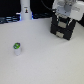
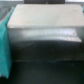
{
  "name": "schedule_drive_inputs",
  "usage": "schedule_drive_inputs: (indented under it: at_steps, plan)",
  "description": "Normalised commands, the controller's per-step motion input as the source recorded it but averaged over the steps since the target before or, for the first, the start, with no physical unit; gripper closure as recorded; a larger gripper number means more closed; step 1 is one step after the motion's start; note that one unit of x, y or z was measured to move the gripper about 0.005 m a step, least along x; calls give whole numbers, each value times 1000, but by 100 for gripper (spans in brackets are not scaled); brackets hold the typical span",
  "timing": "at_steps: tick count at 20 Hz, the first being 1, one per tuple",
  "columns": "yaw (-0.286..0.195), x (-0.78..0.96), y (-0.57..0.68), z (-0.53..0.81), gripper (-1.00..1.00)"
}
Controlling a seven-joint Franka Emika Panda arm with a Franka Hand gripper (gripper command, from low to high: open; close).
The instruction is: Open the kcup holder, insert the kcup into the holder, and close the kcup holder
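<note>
The kcup holder (image 1: 62,29) is a black box at the exterior view's right, far side of the white table. The white arm hangs over it, and my gripper (image 1: 64,19) is low against the box's upper front. Its fingers are open. The wrist view is filled by the kcup holder (image 2: 45,37), its top catching pale light above a dark front face; my teal-lined fingers show at its left and right edges. No tray shows pulled out. The kcup (image 1: 17,48), small and pale with a green top, stands upright alone on the table at the exterior view's left, well away from the gripper.
A tall white bottle-shaped object (image 1: 25,12) stands at the back, toward the exterior view's left, before a dark backdrop. The teal (image 2: 4,45) beside the holder is the lining of my fingers in the wrist view. White table (image 1: 45,62) stretches between the kcup and the holder.
</note>
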Motion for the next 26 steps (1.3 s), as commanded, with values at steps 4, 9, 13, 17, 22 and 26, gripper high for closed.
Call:
schedule_drive_inputs:
  at_steps: [4, 9, 13, 17, 22, 26]
  plan:
    - [-48, 666, -156, 204, 100]
    - [-65, 857, -170, 296, 100]
    - [-63, 782, -160, 238, 100]
    - [-76, 894, -185, 289, 100]
    - [-90, 930, -227, 266, 100]
    - [-90, 929, -226, 267, 100]
